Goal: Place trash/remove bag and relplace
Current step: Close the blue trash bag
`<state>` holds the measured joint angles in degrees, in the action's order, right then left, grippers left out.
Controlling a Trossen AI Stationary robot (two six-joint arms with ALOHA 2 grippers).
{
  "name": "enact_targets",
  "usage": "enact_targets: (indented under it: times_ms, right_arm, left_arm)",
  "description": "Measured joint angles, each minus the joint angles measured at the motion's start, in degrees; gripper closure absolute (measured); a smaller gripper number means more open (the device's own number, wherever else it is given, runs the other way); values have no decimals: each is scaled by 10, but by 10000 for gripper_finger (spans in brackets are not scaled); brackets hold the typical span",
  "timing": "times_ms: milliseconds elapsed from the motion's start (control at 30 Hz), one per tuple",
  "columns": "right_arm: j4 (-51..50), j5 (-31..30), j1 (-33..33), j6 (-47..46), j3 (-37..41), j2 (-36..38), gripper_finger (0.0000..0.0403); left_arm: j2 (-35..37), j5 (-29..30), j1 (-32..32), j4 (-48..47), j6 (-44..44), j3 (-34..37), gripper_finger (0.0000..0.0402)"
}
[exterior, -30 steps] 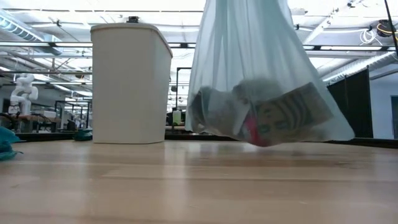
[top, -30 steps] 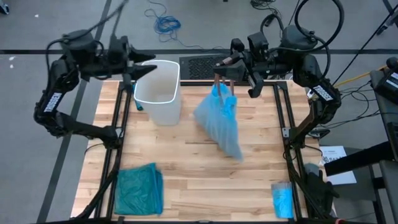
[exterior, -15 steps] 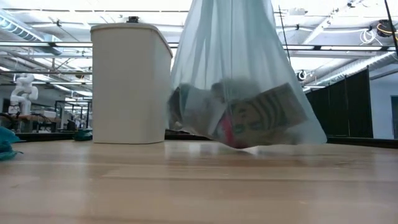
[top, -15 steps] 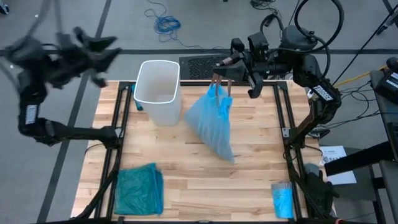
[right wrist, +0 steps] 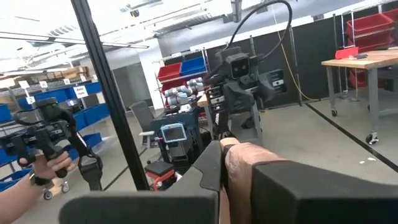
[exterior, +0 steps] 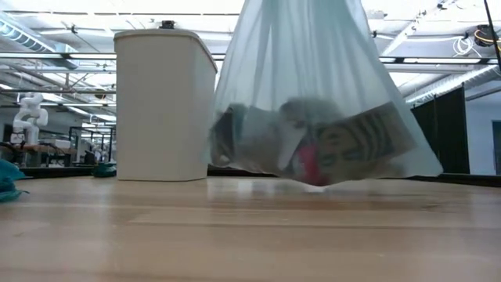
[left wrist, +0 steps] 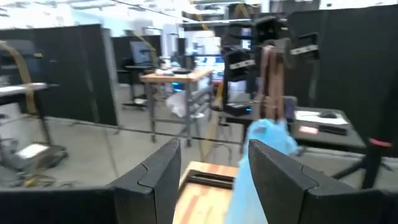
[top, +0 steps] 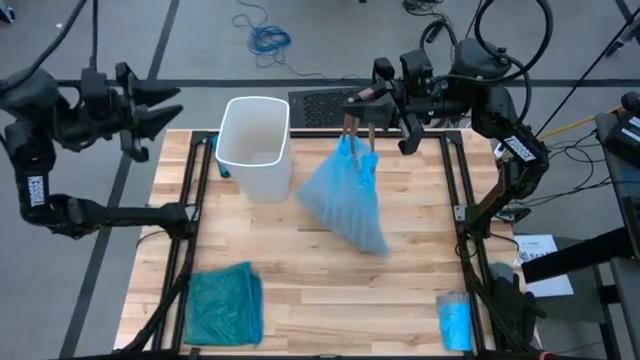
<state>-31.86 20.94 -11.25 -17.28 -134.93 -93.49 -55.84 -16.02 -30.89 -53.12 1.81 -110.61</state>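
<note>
The pale blue bag (top: 345, 195) hangs over the table's middle, right of the empty white bin (top: 255, 145). The trash (exterior: 313, 149) shows through its bulging lower end: crumpled scraps and a red-and-white label. My right gripper (top: 358, 112) is shut above the bag, and two tan strips (top: 349, 130) run down from it to the bag's gathered top (left wrist: 268, 130). My left gripper (top: 150, 100) stands open beyond the table's far left corner. Nothing is between its fingers (left wrist: 155, 180). My right gripper pinches a tan strip (right wrist: 239, 165) between its two fingers, which lie about level and point from the table's far right toward the left. The bag hangs below on the strips (left wrist: 268, 87). Whether its lower end (exterior: 321, 182) touches the table, I cannot tell.
A darker teal bag (top: 222, 305) lies at the near left corner. A small blue packet (top: 453, 320) sits at the near right edge. Black frame rails (top: 192, 200) run along both table sides. A person's hand (right wrist: 43, 165) shows far off in the right wrist view.
My left gripper has drawn back from the bin's rim toward the table's left, past the left rail, staying open. The hanging bag has swung toward the bin and back again, while my right gripper has kept still.
</note>
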Motion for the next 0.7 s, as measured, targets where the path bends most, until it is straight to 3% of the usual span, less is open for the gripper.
enact_targets:
  times_ms: [200,367,433,600,700]
  right_arm:
    - [3,1,-1,0,0,0,403]
    - [3,2,-1,0,0,0,403]
    - [3,2,-1,2,0,0,403]
    - [3,2,-1,4,0,0,403]
    - [0,-11,-5,6,0,0,403]
  left_arm:
    - [-4,-43,0,8,14,0,219]
    - [-4,-158,0,73,35,0,218]
    - [-2,-142,0,91,54,0,218]
    - [-4,-9,0,83,91,0,218]
    - [-4,16,0,82,90,0,218]
